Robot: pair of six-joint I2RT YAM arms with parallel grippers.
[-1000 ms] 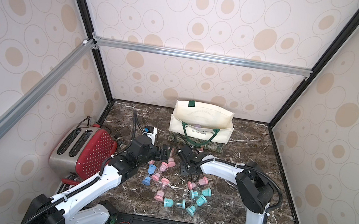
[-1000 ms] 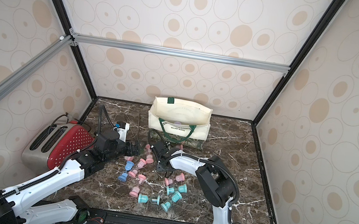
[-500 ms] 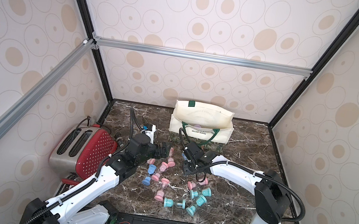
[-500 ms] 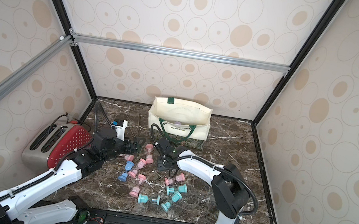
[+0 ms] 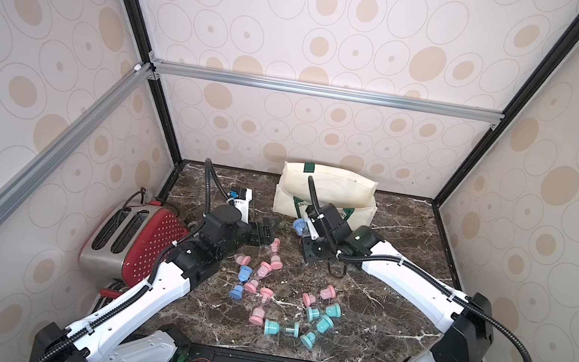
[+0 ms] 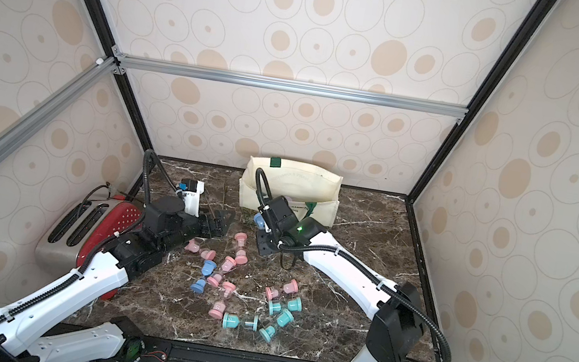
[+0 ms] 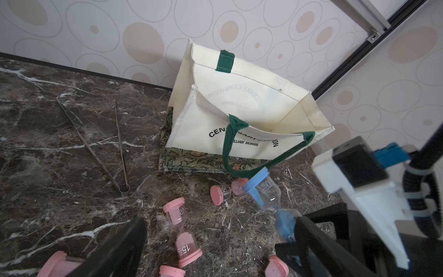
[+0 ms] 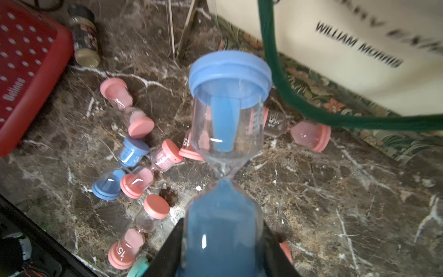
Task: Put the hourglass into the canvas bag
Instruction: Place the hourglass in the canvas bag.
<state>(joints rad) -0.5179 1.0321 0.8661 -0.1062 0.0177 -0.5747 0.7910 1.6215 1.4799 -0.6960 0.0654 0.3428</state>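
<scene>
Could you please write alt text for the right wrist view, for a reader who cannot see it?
The right gripper clamps, between its black fingers, a blue-capped clear plastic hourglass by its sand-filled bulb, above a dark marble table. Pink and blue hourglasses lie scattered beneath, with a red toaster and the cream canvas bag, green handle dangling, nearby.

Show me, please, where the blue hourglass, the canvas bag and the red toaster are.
blue hourglass [image 8: 225, 134]: right wrist view, upper glass bulb.
canvas bag [image 7: 196, 127]: left wrist view, front panel.
red toaster [image 5: 152, 243]: a top view, dotted red side.
</scene>
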